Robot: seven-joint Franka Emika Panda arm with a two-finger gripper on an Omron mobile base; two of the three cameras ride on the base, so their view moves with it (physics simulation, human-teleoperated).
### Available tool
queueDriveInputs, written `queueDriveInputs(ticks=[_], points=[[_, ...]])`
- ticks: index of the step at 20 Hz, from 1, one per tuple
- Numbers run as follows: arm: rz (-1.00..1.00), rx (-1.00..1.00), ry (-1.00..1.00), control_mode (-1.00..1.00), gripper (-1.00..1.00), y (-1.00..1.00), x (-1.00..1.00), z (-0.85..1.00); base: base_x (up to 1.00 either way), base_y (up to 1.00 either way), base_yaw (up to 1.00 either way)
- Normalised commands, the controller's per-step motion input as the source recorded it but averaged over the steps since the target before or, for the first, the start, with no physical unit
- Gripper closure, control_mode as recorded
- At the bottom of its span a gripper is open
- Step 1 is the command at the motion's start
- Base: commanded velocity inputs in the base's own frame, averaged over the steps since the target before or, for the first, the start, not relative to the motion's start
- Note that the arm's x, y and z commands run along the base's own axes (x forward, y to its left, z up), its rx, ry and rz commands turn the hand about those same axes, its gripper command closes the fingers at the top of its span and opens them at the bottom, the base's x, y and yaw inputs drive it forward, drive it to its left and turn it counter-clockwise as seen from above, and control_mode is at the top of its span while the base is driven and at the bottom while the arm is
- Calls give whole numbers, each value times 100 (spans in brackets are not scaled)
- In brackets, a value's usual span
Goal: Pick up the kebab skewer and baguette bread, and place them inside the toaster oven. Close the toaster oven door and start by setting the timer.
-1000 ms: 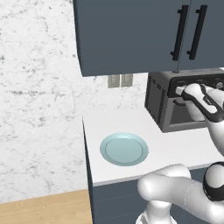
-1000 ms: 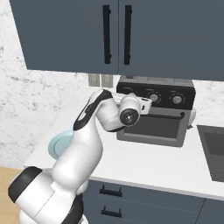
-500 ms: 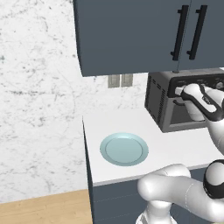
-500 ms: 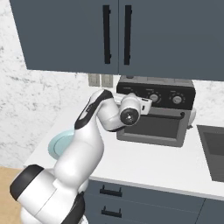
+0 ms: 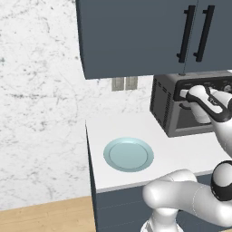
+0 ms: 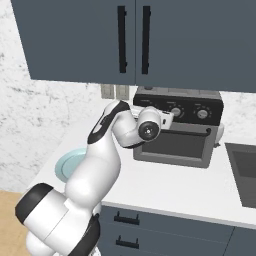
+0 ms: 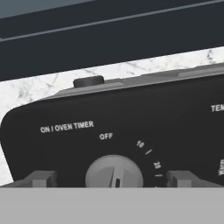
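The toaster oven (image 5: pixel 164 105) (image 6: pixel 176 146) stands at the back of the counter, its door (image 6: pixel 175 145) closed upright under the black knob panel. My gripper (image 7: pixel 111 177) (image 6: pixel 168 119) (image 5: pixel 184 97) is open and up against that panel. Its fingertips (image 7: pixel 40 178) straddle the grey timer knob (image 7: pixel 114 171), which sits below the words "ON / OVEN TIMER". The knob's pointer slot faces up, toward the OFF mark. Nothing is between the fingers but the knob. The kebab skewer and the baguette bread are out of view.
An empty pale blue plate (image 5: pixel 128 154) (image 6: pixel 66 165) lies on the white counter left of the oven. Dark blue wall cabinets (image 6: pixel 135 40) hang low over the oven. A sink (image 6: pixel 242 172) is set into the counter at the right.
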Motion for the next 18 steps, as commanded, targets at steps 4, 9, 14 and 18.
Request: queueDriveInputs(ticks=[4,9,14,18], points=[[0,0,0,-100,-100,0,3,-6,0,0,0],[0,0,0,-100,-100,0,2,0,0,0,0],[0,0,0,-100,-100,0,0,0,0,0,0],[0,0,0,-100,100,0,0,0,0,0,0]])
